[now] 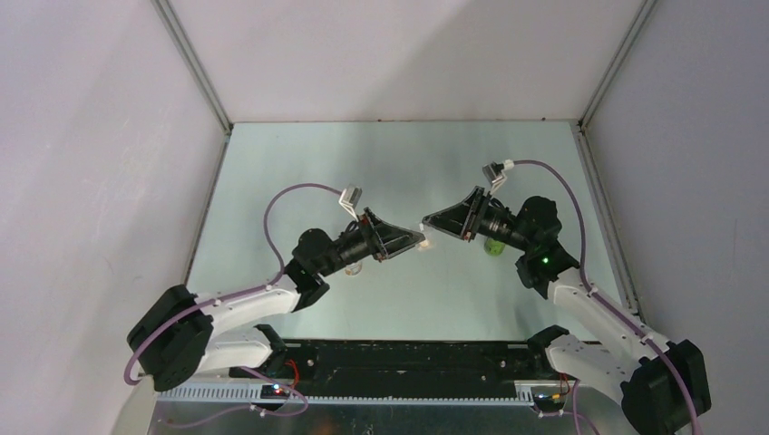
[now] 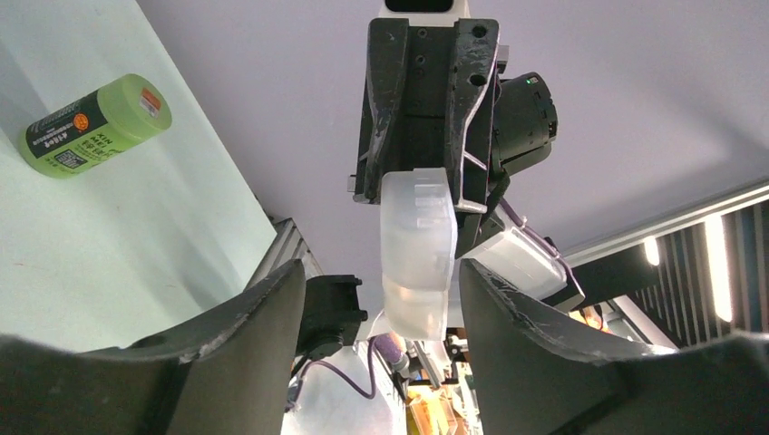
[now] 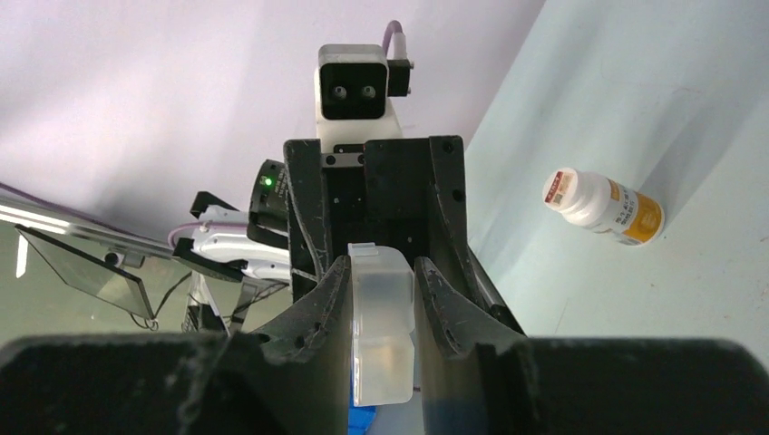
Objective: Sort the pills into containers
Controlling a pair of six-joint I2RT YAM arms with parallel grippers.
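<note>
The translucent whitish pill box is held in the air between the two arms over the middle of the table. My right gripper is shut on the pill box, with both fingers pressed against its sides. My left gripper is open. The free end of the pill box reaches in between its spread jaws, with a wide gap on the left side. The right gripper shows head-on in the left wrist view, and the left gripper in the right wrist view. No pills show.
A green bottle stands upright on the table, under the right arm in the top view. A white bottle with an orange label stands upright, under the left arm in the top view. Grey walls enclose the table.
</note>
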